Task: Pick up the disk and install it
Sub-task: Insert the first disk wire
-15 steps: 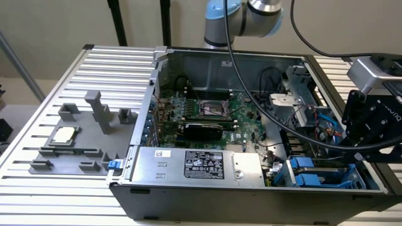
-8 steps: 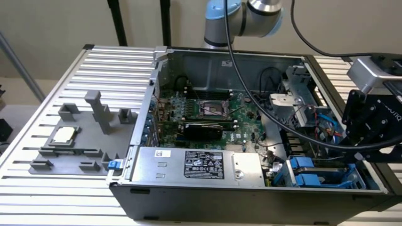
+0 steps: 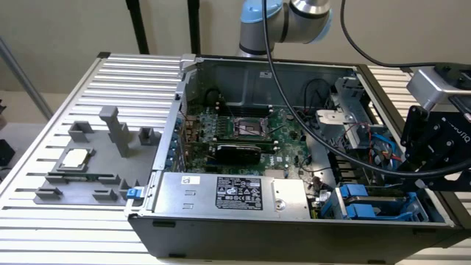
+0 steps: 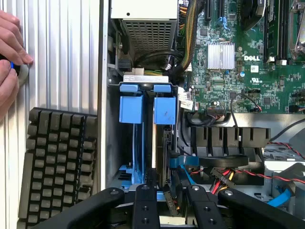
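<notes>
End effector (image 4: 172,196) half-open, gripping nothing visible, hovering over drive bay (image 4: 112,143). Disk (image 4: 165,112) sits edge-up in the bay beside 1 other blue carrier (image 4: 131,109). Looks like the seating stage; any push must stay square, clear of cables (image 4: 228,174).

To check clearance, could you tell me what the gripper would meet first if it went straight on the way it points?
Most likely the blue carrier nearer the motherboard in the drive bay, straight ahead of the gripper; depth is hard to judge.
</notes>
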Controlling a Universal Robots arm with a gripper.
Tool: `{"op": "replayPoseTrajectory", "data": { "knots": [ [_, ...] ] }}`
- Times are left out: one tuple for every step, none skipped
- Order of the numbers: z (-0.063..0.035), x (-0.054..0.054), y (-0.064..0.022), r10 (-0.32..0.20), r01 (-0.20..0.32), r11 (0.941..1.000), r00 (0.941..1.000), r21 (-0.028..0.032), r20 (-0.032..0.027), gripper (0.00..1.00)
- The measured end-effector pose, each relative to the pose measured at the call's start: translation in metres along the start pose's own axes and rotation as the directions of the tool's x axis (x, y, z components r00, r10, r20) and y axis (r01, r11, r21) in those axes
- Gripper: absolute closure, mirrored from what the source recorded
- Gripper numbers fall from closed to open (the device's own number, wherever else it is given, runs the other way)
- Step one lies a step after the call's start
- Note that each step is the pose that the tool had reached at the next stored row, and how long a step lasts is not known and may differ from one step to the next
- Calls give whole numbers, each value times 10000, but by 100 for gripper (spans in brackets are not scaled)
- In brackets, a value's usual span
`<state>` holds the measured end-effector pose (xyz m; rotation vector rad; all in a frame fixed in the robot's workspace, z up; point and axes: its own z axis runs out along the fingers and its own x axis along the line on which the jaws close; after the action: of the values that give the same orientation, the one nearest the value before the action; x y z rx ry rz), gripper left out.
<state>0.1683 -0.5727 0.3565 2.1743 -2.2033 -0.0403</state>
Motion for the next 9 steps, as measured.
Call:
{"op": "replayPoseTrajectory", "data": {
  "knots": [
    [0,0,0,-1,1,10000,10000,0,3,70],
    [3,0,-3,-8,8,10000,10000,0,12,70],
    [4,0,-7,-26,26,10000,10000,0,20,70],
    [5,0,-8,-47,47,10000,10000,1,19,70],
    [9,0,-11,-86,86,10000,10000,1,24,70],
    [13,0,-16,-139,139,9999,9999,1,28,70],
    [14,-1,-22,-198,198,9998,9998,-2,30,70],
    [17,-1,-27,-256,256,9997,9997,-4,30,70],
    [20,-1,-33,-336,336,9994,9994,-5,31,70]
  ]
}}
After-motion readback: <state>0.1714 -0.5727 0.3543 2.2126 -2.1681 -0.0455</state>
